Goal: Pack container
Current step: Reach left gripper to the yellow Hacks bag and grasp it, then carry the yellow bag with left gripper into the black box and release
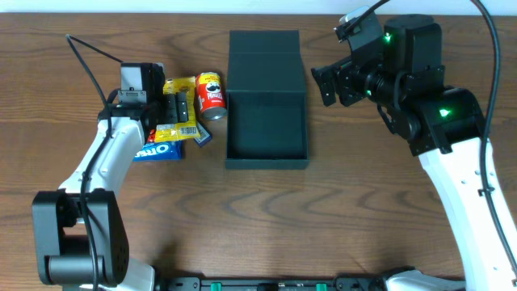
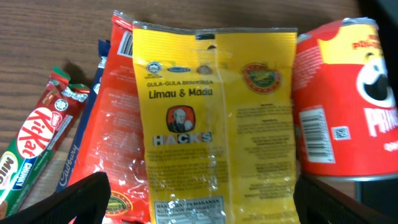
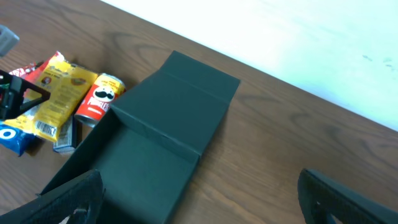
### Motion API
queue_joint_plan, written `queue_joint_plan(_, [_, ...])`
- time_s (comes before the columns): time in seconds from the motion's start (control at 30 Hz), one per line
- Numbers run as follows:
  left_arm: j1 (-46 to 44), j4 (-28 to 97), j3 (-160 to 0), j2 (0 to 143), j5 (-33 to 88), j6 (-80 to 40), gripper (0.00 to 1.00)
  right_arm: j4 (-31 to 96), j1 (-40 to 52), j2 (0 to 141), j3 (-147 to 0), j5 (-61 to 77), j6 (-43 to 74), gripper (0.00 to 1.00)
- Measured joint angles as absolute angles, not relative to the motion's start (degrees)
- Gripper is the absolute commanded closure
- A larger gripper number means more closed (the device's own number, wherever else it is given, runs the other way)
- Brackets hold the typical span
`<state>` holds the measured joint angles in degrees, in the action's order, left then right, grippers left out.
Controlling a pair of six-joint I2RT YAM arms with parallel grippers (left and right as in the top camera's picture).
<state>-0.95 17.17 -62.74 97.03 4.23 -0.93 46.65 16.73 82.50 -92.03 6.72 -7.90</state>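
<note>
Dark container (image 1: 266,121) between both grippers | left gripper (image 1: 182,109) spread | right gripper (image 1: 323,87) spread, perhaps raised

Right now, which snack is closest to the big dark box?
The red Pringles can, lying on its side right beside the container. It is the only round can. The yellow Hacks packet and blue Oreo pack lie farther away.

Table (image 1: 363,218) under me: brown wood grain, smooth, low sheen. Container (image 1: 266,121): dark, matt, looks like card. Yellow Hacks packet (image 2: 214,118): glossy crinkled plastic film. Pringles can (image 2: 339,112): shiny printed label. My left fingers (image 2: 74,199): matt black plastic.
</note>
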Motion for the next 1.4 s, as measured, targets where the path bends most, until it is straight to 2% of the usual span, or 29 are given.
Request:
queue_joint_plan(0.33, [-5.17,16.45,-62.74,100.97,0.78,1.58,0.05,46.44,16.73,82.52,-92.03,6.76,-7.79,0.01])
queue_joint_plan(0.63, [-5.48,15.81,-62.74,102.74,-3.44,0.25,0.04,46.39,16.73,82.56,-92.03,6.83,-7.79,0.01])
queue_joint_plan(0.7, [-5.48,15.57,-62.74,102.78,-3.70,0.19,0.00,46.26,16.73,82.56,-92.03,6.87,-7.79,0.01])
queue_joint_plan(0.77, [-5.48,15.40,-62.74,103.04,-3.95,-0.27,0.14,45.98,16.73,82.56,-92.03,6.87,-7.79,0.01])
queue_joint_plan(0.93, [-5.48,15.14,-63.26,104.68,-4.54,-0.10,0.34,45.84,16.73,82.56,-92.03,6.87,-7.79,0.01])
queue_joint_plan(1.03, [-5.45,15.18,-63.31,104.79,-4.95,-0.27,0.42,45.67,16.73,82.59,-92.03,6.87,-7.79,0.01])
queue_joint_plan(1.2, [-5.45,16.69,-64.25,104.81,-5.02,-1.56,0.62,45.50,16.73,82.61,-92.03,6.90,-7.79,0.01])
queue_joint_plan(1.4, [-5.45,21.12,-69.04,105.36,-5.04,-1.87,0.74,45.06,16.73,82.61,-92.03,6.87,-7.77,0.01])
